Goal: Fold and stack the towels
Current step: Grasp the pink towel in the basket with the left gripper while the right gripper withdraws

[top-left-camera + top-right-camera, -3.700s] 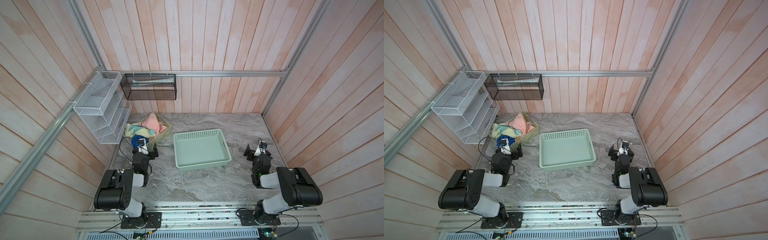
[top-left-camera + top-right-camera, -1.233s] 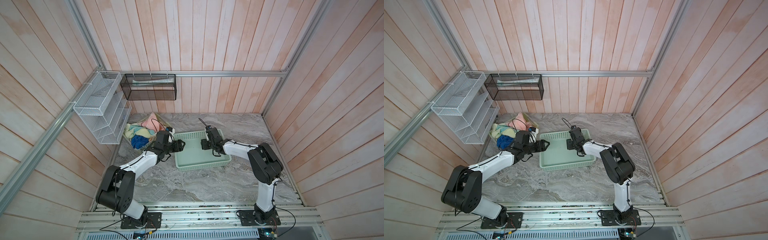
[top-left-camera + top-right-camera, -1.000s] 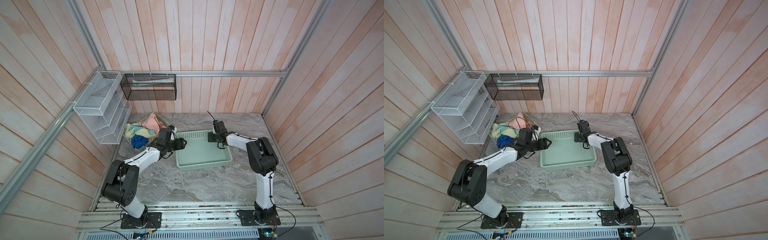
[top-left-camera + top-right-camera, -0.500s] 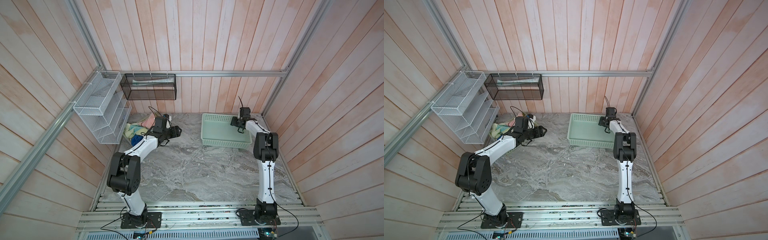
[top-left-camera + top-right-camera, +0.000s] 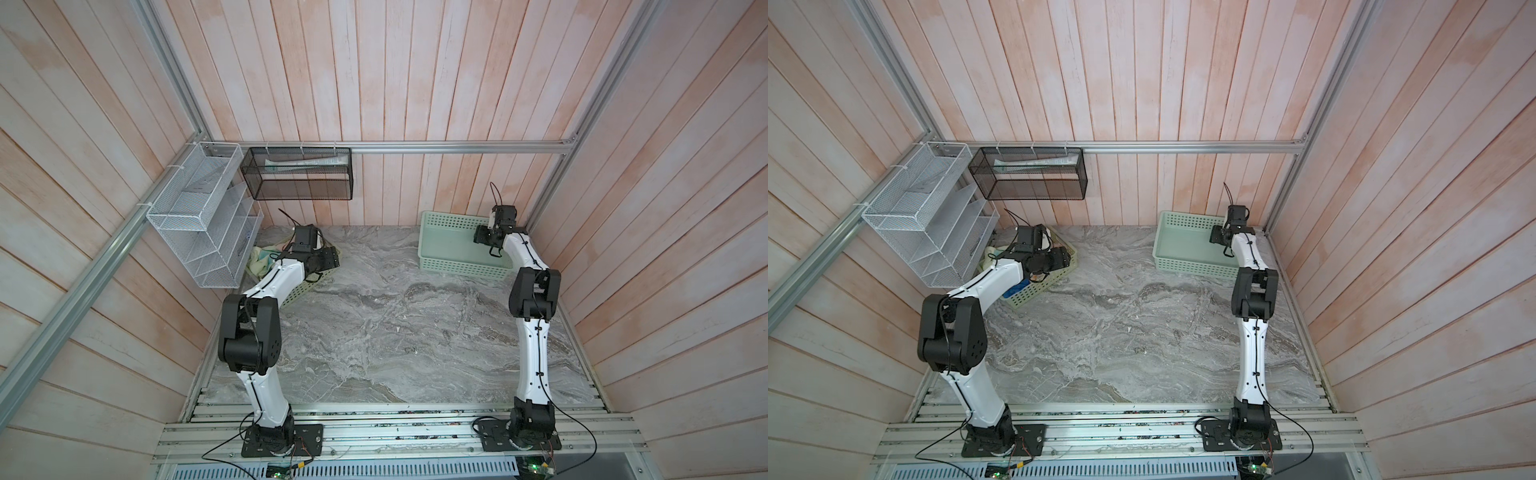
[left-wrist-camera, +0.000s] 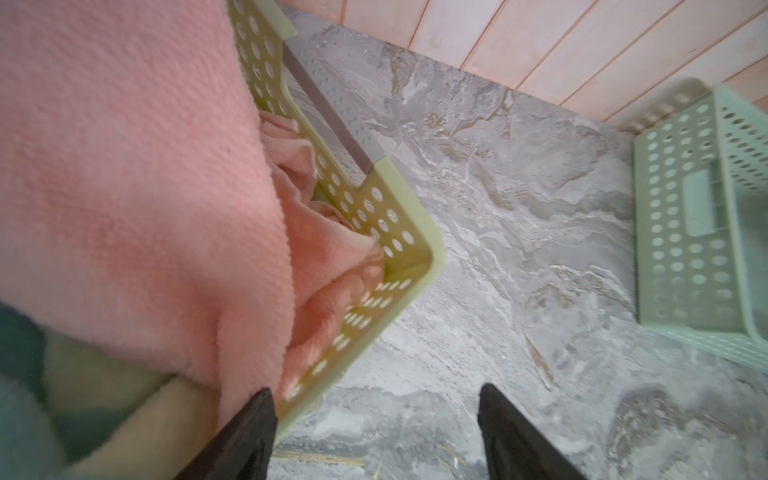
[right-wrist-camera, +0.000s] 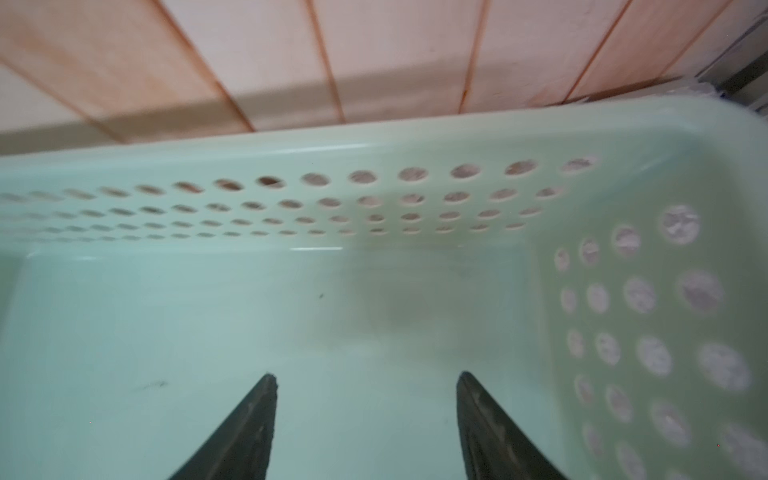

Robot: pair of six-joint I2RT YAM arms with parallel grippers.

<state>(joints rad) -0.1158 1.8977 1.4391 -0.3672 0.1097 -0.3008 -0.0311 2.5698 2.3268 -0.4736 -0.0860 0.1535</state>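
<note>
Premises: a robotics test cell dressed as a household laundry corner, not a lived-in home. The walls (image 5: 374, 83) were pink-washed timber planks set in bare aluminium framing (image 5: 457, 146). The counter (image 5: 374, 332) carried a grey marble-look finish. The left arm (image 5: 249, 328) at 7 o'clock and the right arm (image 5: 534, 357) at 5 o'clock were bolted to a slotted aluminium rail (image 5: 395, 432), with cabling left loose.

Domestic props noted:
- a white wire rack (image 5: 199, 232) at 10 o'clock
- a black mesh basket (image 5: 297, 178) at 11 o'clock
- a pale green basket (image 5: 453, 232) at 1 o'clock
- towels (image 5: 261, 261) heaped in a yellow-green basket (image 5: 1034, 286) at 10 o'clock
</note>
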